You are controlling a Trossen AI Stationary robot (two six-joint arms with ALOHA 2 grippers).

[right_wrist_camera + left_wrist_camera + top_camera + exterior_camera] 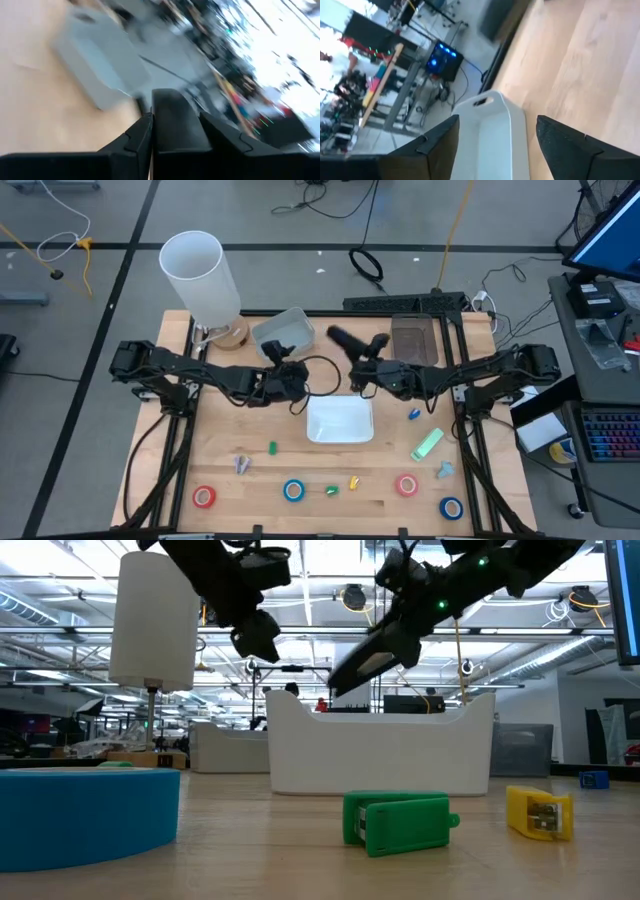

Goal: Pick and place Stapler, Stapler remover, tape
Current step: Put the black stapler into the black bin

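Note:
My right gripper (362, 370) hangs over the middle of the table, shut on a long black stapler (345, 338) that sticks out toward the far edge. My left gripper (298, 385) hovers open just left of the white bin (340, 422), with nothing between its fingers (440, 145). Two red tape rolls (204, 497) (406, 484) and two blue ones (293, 490) (452, 507) lie flat along the near edge. Small staple removers lie between them, among them a green one (395, 820) and a yellow one (540, 812). My right gripper pinches the black stapler (175, 120) between its two fingers, which lie along its sides. The stapler fills the gap and reaches out past the fingertips. It is lifted clear of the table and slants downward at its free end (360, 665), above the white bin's far wall.
A grey bin (283, 330) and a brownish clear tray (412, 338) stand at the far edge. A tall white cylinder (200, 275) rises at the far left. A light green object (427, 444) lies right of the white bin. Bare wood shows left of the bin.

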